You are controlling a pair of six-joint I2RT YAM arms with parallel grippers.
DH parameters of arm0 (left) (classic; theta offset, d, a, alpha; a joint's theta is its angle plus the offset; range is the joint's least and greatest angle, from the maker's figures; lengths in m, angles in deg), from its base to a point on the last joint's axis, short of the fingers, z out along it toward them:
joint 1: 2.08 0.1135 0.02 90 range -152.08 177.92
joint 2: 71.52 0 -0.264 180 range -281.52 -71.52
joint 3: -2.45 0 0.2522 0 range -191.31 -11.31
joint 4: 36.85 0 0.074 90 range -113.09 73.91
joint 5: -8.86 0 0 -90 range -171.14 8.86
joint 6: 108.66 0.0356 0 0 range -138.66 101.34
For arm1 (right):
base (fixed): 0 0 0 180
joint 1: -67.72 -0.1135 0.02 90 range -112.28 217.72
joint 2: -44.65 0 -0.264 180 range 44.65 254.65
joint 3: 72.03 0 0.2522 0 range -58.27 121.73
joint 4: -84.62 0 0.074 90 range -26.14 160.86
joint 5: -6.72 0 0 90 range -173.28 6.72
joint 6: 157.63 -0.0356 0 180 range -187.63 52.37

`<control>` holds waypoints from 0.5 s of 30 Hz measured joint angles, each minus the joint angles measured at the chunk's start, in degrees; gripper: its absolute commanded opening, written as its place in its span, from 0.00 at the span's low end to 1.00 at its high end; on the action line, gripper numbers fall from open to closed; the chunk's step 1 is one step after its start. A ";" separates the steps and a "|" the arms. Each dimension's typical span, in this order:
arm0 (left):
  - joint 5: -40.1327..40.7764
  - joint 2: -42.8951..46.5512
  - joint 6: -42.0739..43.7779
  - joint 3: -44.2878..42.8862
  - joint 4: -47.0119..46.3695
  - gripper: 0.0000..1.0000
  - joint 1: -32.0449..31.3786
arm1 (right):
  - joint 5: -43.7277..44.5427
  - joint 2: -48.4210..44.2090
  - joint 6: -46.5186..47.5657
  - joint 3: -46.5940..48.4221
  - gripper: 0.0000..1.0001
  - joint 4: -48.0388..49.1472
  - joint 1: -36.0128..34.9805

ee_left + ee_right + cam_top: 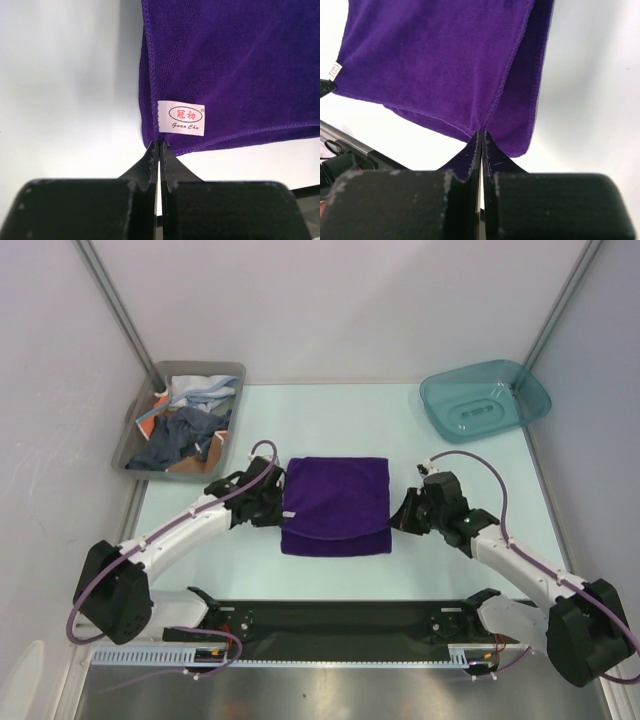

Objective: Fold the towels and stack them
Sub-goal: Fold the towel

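Observation:
A deep purple towel (335, 505) lies folded in half in the middle of the table, its top layer set a little back from the near edge. My left gripper (274, 502) is shut on its left edge. In the left wrist view the gripper (160, 144) pinches the towel (225, 65) at the corner just below a white label (181, 117). My right gripper (400, 512) is shut on the right edge. In the right wrist view the gripper (481, 134) pinches the top layer of the towel (445, 60). More towels are heaped in the grey bin: dark grey-blue (185, 435), pale (200, 390) and orange-red (158, 406).
The grey bin (132, 435) stands at the back left corner. A teal translucent bin (485, 400) holding no cloth stands at the back right. A black rail (340, 625) runs along the near edge between the arm bases. White walls enclose the table.

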 measured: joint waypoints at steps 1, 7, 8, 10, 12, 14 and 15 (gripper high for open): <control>-0.02 0.57 -0.07 0.37 -0.28 0.00 -0.11 | -0.17 -0.72 -0.04 -0.81 0.00 0.55 0.00; -1.46 1.18 -1.62 8.59 -3.32 0.00 -0.48 | -0.72 -0.94 -0.66 -6.73 0.00 0.79 0.00; -1.77 0.68 -1.88 9.73 -3.54 0.00 -0.59 | -0.70 -0.72 -0.66 -7.39 0.00 0.79 0.00; -2.21 -0.63 -2.10 10.84 -4.11 0.00 -0.76 | -0.61 -0.37 -0.66 -8.11 0.00 0.83 0.00; -2.43 -1.77 -2.47 11.10 -4.72 0.00 -0.79 | -0.59 -0.17 -0.63 -8.46 0.00 1.07 0.00; -2.43 -2.36 -2.49 11.13 -5.46 0.00 -0.79 | -0.55 -0.15 -0.63 -8.68 0.00 1.42 0.00; -2.40 -2.43 -2.51 11.15 -5.73 0.00 -0.83 | -0.52 -0.17 -0.63 -8.76 0.00 1.62 0.00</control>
